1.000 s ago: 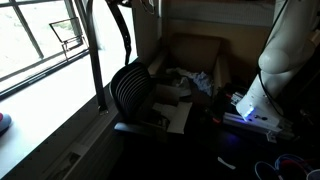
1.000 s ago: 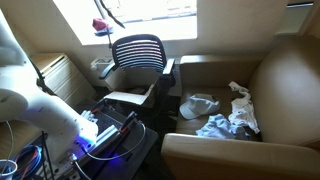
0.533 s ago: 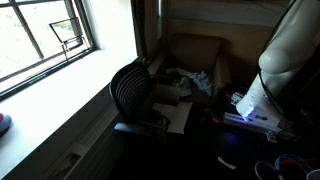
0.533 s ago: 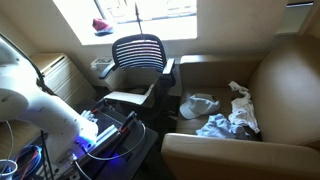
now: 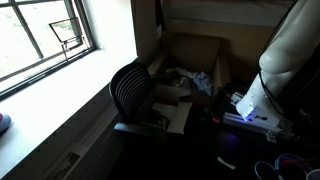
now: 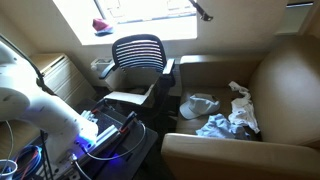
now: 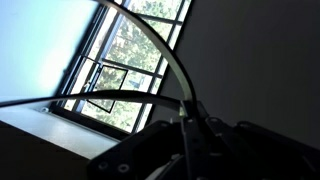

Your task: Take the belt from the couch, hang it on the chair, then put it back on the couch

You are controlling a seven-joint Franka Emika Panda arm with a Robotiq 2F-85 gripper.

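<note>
In the wrist view my gripper [image 7: 185, 125] is a dark shape at the bottom, shut on the belt [image 7: 172, 60]. The belt is a thin dark strap that arcs up from the jaws across the bright window. In an exterior view only a dark bit of belt [image 5: 157, 10] hangs at the top edge, above the gap between chair and couch; in an exterior view it shows as a dark tip [image 6: 203, 10] at the top. The black mesh office chair [image 5: 130, 90] [image 6: 138, 52] stands by the window. The tan couch [image 5: 195, 48] [image 6: 285, 80] is beside it. My gripper itself is out of both exterior views.
Crumpled clothes [image 5: 190, 80] [image 6: 235, 120] lie on the couch seat. An open cardboard box sits on the chair seat. A box with blue light [image 5: 250, 115] [image 6: 95, 135] sits at the arm's base. The window [image 5: 40, 40] runs along the wall.
The hanging belt has swung away from above the chair toward the couch side and risen, so that it has almost left both exterior views. Chair and clothes have not moved.
</note>
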